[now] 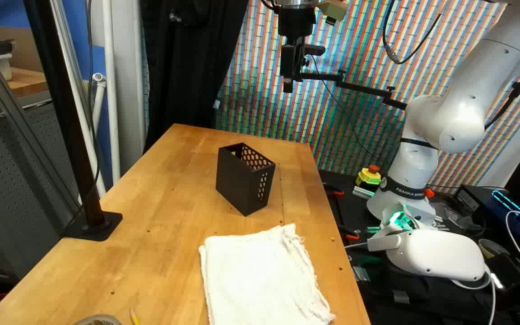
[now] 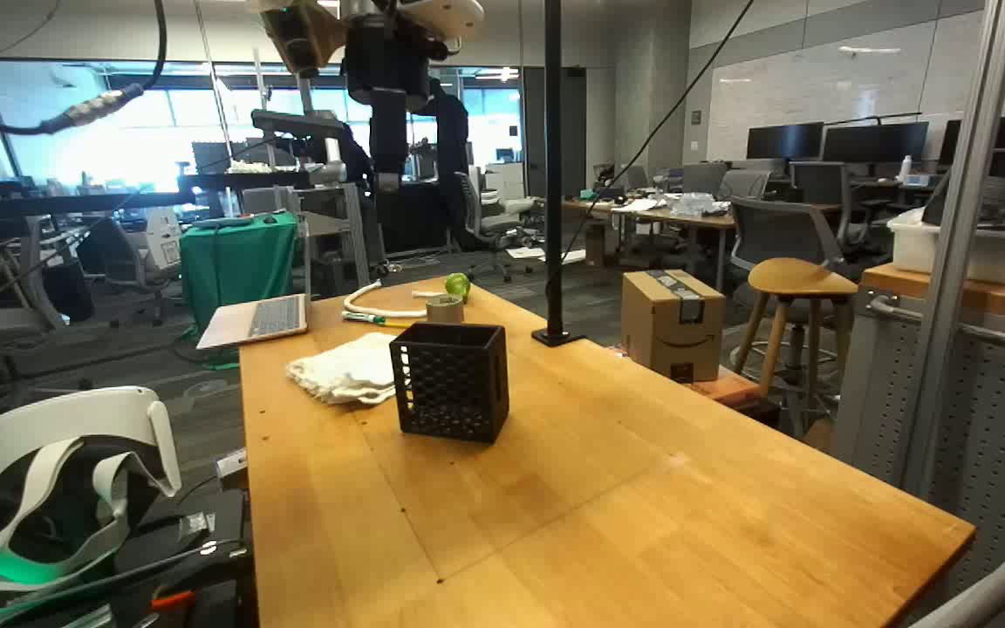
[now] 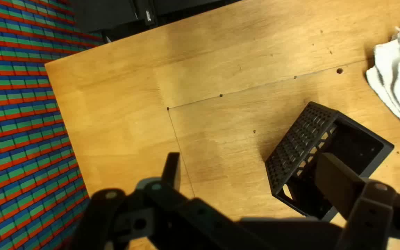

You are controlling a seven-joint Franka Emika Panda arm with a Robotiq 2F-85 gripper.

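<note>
My gripper (image 3: 250, 158) is open and empty, with its two fingers wide apart in the wrist view. It hangs high above the wooden table in both exterior views (image 1: 288, 85) (image 2: 388, 179). The nearest thing below is a black open-topped box (image 1: 244, 183) with honeycomb holes in some sides. The box stands upright on the table, also in an exterior view (image 2: 450, 384). In the wrist view the right finger overlaps the box (image 3: 297, 146), but the gripper is well above it. A folded white cloth (image 1: 260, 275) with a frayed edge lies beside the box, apart from it.
The wooden table (image 2: 607, 488) also bears a tape roll (image 2: 444, 309), a green ball (image 2: 458, 285), a white cord (image 2: 372, 307) and a laptop (image 2: 263, 321). A pencil (image 1: 134, 317) lies near the cloth. A black post (image 1: 72, 135) stands at the table's edge. A white headset (image 1: 436, 255) is beside the table.
</note>
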